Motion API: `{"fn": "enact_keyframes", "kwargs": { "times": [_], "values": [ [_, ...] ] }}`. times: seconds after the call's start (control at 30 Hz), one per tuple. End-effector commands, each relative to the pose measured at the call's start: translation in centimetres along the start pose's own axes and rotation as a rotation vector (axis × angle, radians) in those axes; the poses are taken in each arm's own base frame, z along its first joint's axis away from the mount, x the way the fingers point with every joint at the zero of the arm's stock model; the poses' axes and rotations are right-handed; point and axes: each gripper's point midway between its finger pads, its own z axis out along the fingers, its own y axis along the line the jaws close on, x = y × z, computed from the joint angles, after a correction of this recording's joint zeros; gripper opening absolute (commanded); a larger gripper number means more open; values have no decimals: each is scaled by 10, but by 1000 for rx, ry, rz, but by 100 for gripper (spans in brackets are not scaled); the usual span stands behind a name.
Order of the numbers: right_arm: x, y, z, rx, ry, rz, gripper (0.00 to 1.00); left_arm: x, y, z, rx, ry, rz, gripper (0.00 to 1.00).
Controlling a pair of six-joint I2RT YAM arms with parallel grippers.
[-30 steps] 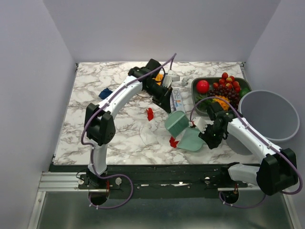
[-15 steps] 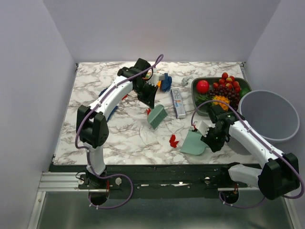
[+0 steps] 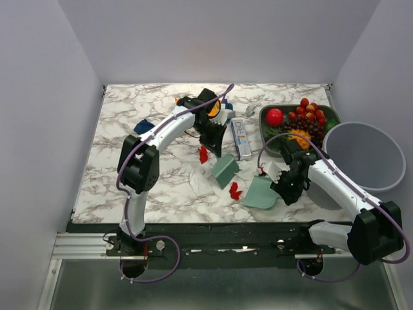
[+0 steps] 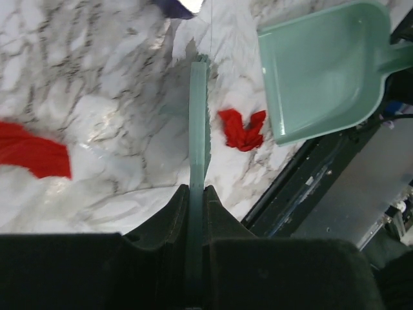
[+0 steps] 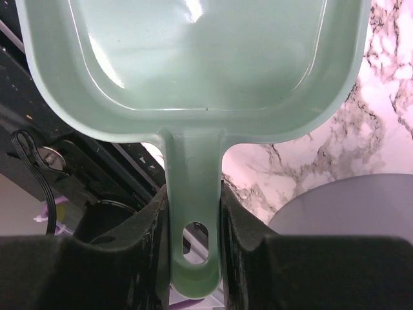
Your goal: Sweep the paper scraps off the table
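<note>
My left gripper [image 3: 217,143] [image 4: 197,194] is shut on a flat green sweeper [image 3: 226,171], seen edge-on in the left wrist view [image 4: 198,123]. One red paper scrap [image 3: 235,191] [image 4: 242,129] lies on the marble table [image 3: 129,168] between the sweeper and the green dustpan [image 3: 261,193] [image 4: 322,71]. Another red scrap [image 3: 203,154] [image 4: 32,155] lies behind the sweeper. A dark blue scrap [image 3: 142,126] lies at the far left. My right gripper [image 3: 282,184] [image 5: 192,213] is shut on the dustpan's handle [image 5: 192,187]; the pan [image 5: 193,58] holds nothing.
A grey bin [image 3: 364,155] [image 5: 348,206] stands right of the table. A green plate of fruit [image 3: 268,132] sits at the back right. A white tube box [image 3: 240,139] and an orange snack bag [image 3: 213,107] lie near the left arm. The black front edge [image 3: 213,227] is close to the dustpan.
My left arm swung the sweeper left and back, then forward and right again toward the dustpan. The dustpan stayed in about the same place. The red scraps stayed put.
</note>
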Motion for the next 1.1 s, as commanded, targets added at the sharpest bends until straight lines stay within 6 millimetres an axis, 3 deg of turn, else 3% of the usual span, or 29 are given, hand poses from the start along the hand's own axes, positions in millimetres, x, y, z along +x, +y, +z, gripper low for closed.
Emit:
{"fn": "enact_keyframes", "kwargs": {
  "times": [0.0, 0.13, 0.23, 0.43, 0.67, 0.77, 0.9, 1.07],
  "values": [
    [-13, 0, -2, -15, -31, 31, 1, -4, -48, 22, 163, 31, 36, 0],
    [-18, -7, -2, -1, -36, 38, 1, -12, -82, 23, 230, 22, 103, 0],
    [-17, -11, 0, 19, -26, 36, 1, -15, -104, 11, 314, 5, 123, 0],
    [-12, -8, 1, 30, -34, 45, 1, -27, -111, -26, 311, -80, 196, 0],
    [19, 9, 5, 23, 30, 16, 1, -45, -84, -59, 127, -172, 284, 0],
    [26, 11, 9, 30, 47, 23, 1, -35, -66, -64, 59, -160, 263, 0],
    [26, 11, 6, 44, 39, 24, 1, -5, -42, -56, 1, -75, 202, 0],
    [26, 10, 8, 45, 35, 23, 1, 24, -38, -41, 13, 0, 164, 0]
  ]
}}
